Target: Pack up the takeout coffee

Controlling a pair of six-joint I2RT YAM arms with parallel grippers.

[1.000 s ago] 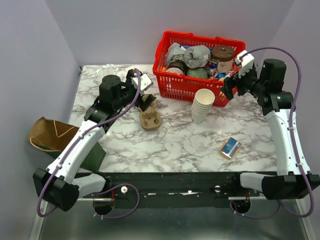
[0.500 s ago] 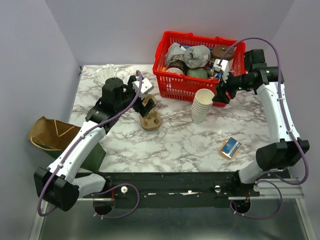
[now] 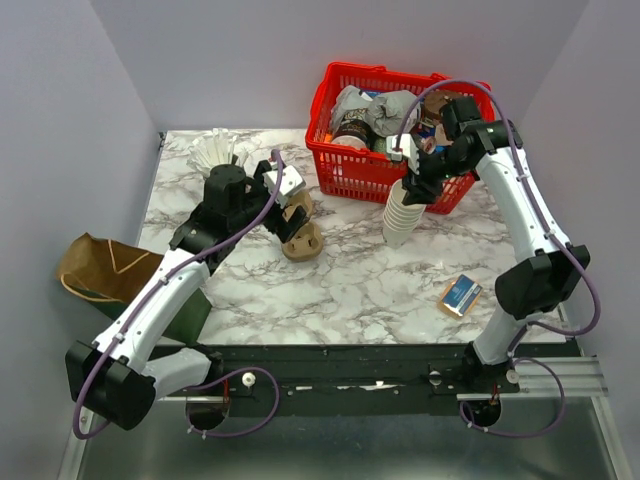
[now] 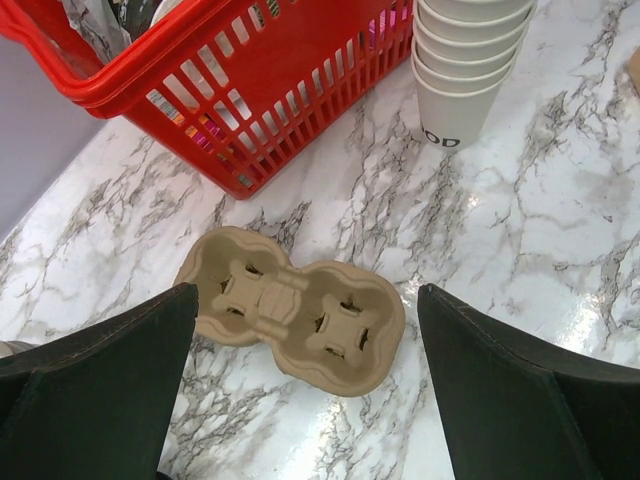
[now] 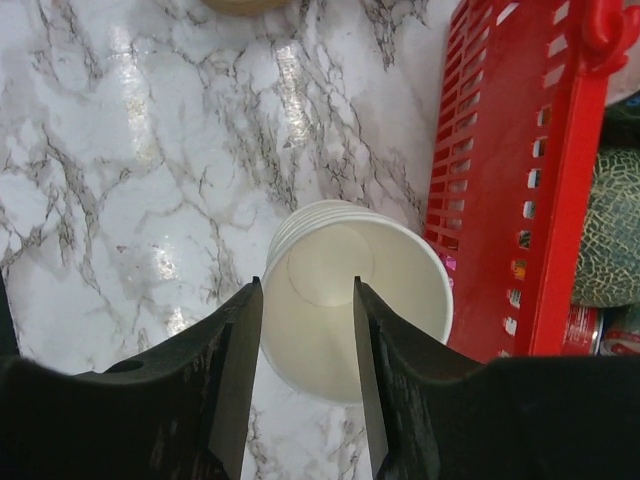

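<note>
Marble-patterned white tabletop (image 3: 350,290), glossy, with grey veining. Nearest the arm bases a small blue-and-brown box (image 3: 460,295) lies flat on the right; a crumpled brown paper bag (image 3: 95,268) sits at the left edge, partly behind the left arm. Further in, a moulded pulp cup carrier (image 4: 295,310) with two rounded wells lies flat in the open. The left claw (image 4: 305,400) hangs above the carrier, fingers wide apart and holding nothing. To the right, well apart from the carrier, a nested stack of white paper cups (image 5: 350,290) stands upright, just beside the slatted wall of a red plastic basket (image 3: 360,170). The right claw (image 5: 308,370) is over the top cup's mouth, fingers partly apart with a clear gap; contact with the rim cannot be told. The basket, at the far edge, is packed with wrapped goods and tubs.
</note>
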